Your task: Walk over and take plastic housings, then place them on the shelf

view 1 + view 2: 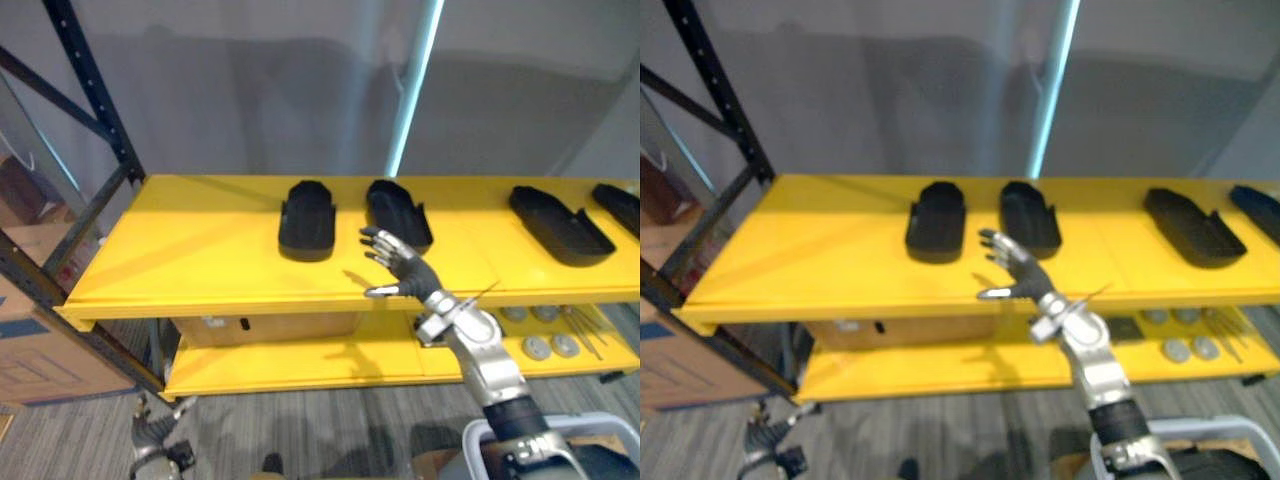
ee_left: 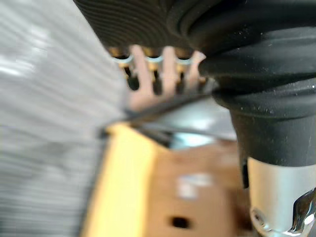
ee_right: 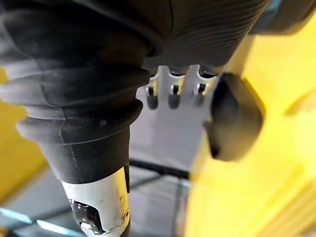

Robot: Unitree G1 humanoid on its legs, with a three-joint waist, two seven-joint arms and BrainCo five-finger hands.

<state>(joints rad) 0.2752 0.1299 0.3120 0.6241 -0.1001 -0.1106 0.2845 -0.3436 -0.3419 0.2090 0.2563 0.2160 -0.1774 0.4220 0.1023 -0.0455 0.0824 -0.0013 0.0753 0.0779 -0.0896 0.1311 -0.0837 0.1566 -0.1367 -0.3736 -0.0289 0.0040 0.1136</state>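
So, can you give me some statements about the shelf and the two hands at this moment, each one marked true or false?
1. Four black plastic housings lie on the top yellow shelf. True.
2. The right hand grips one housing. False: its fingers are spread open and hold nothing; it is raised in front of the top yellow shelf.
3. The lower shelf carries a cardboard box and round metal discs. True.
4. The left hand rests on the top yellow shelf. False: it hangs low, near the floor, with nothing in it.
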